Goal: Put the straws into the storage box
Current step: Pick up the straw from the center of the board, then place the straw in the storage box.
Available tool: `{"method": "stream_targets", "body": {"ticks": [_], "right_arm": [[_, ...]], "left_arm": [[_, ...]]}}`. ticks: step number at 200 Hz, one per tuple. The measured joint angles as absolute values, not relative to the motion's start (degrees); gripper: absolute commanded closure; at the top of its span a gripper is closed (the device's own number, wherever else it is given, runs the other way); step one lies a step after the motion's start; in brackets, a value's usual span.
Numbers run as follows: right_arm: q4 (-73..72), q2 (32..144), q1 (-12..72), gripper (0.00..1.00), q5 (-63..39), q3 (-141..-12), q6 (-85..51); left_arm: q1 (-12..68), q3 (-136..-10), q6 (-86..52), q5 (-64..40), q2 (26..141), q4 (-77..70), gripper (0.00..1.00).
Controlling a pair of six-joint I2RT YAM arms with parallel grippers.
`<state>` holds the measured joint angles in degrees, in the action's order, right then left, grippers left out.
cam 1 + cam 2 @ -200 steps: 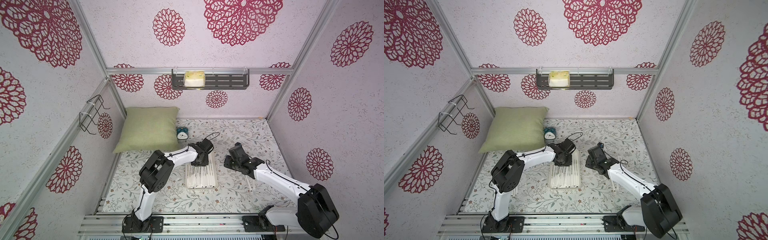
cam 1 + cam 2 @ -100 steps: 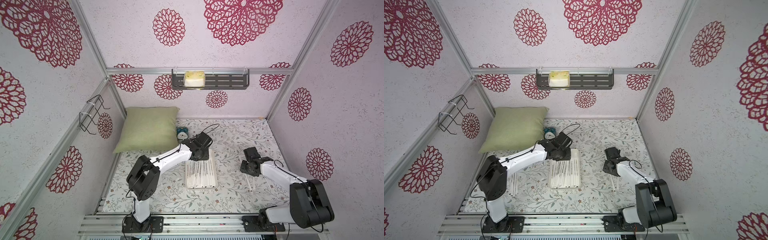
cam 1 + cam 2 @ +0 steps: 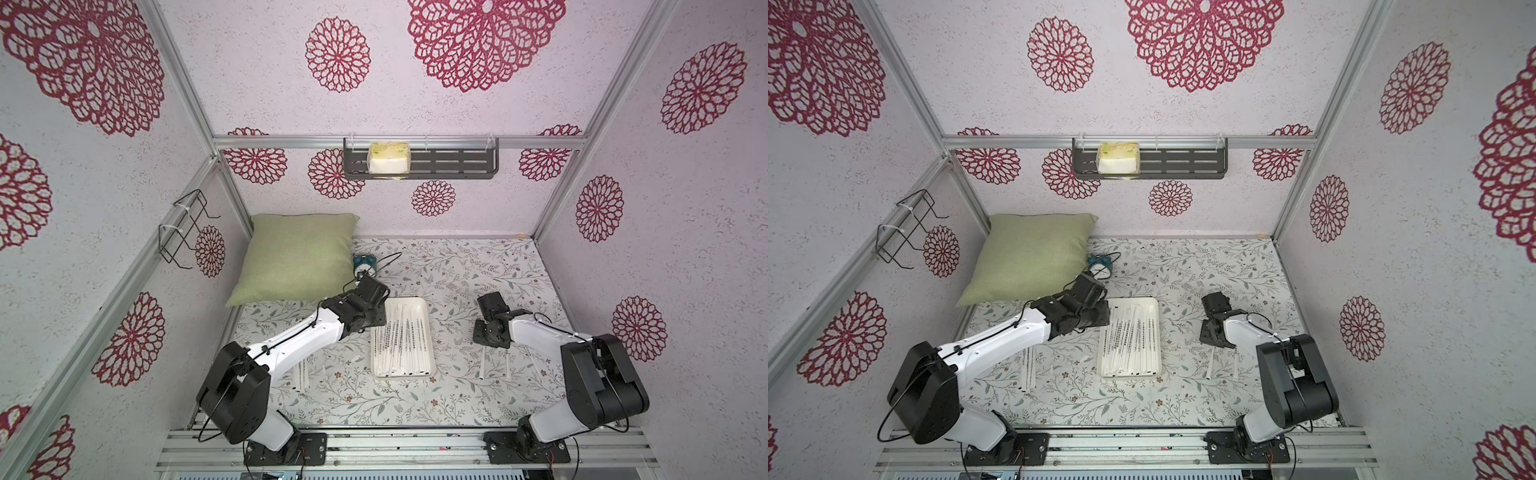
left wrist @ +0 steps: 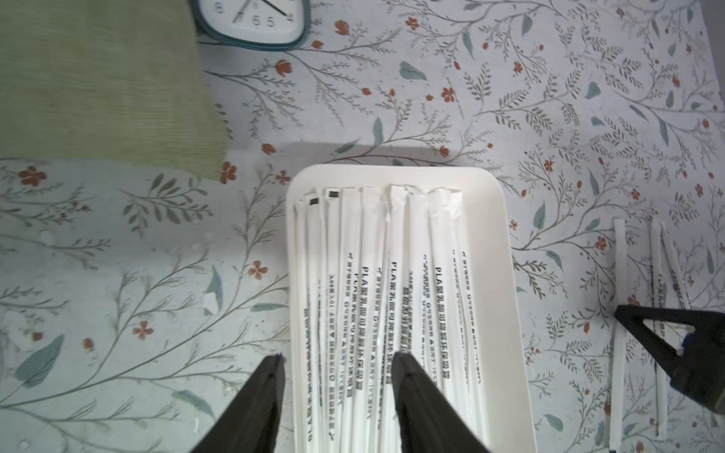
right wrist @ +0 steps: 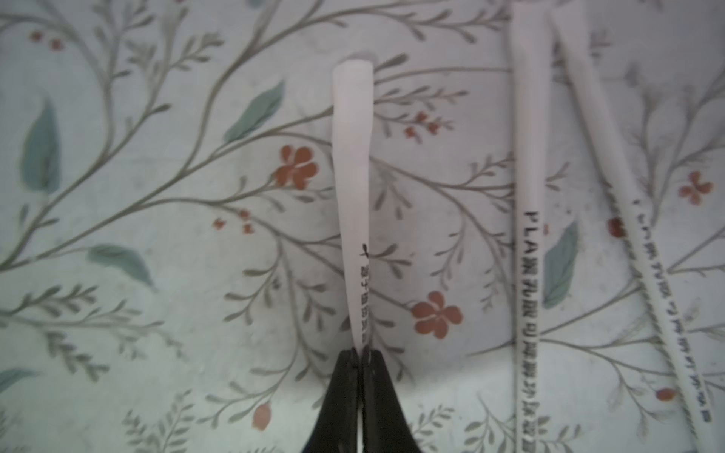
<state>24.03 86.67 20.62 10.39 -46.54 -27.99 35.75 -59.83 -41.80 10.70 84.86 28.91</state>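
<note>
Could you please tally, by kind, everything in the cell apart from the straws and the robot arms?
green pillow: 1
clock: 1
white tray: 1
dark wall shelf: 1
yellow pack on that shelf: 1
wire rack: 1
Total: 6

– The shallow white rectangular tray [image 4: 492,255] with rounded corners?
– Flat in the middle of the counter [image 3: 457,270], long side running front to back.
– And the thin white paper-wrapped straws [image 4: 396,274] with black print?
– Most lie lengthwise inside it, side by side. A few lie loose on the counter to its left [image 3: 300,374] and right [image 3: 483,365]. The right hand [image 5: 360,353] pinches one of those [image 5: 351,176].
</note>
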Motion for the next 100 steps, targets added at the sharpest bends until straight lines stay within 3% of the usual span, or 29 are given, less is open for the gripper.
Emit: {"method": "stream_targets", "body": {"ticks": [59, 100], "right_arm": [[21.47, 84.75, 40.53, 0.95, 4.45, -61.01, -37.23], [17.23, 93.8, 43.33, 0.95, 2.46, -61.21, -41.89]], "left_arm": [[31.62, -52.21, -44.38, 7.64, 79.68, 25.06, 0.49], [31.62, -51.42, -46.39, 4.47, 80.18, 21.78, 0.49]]}}
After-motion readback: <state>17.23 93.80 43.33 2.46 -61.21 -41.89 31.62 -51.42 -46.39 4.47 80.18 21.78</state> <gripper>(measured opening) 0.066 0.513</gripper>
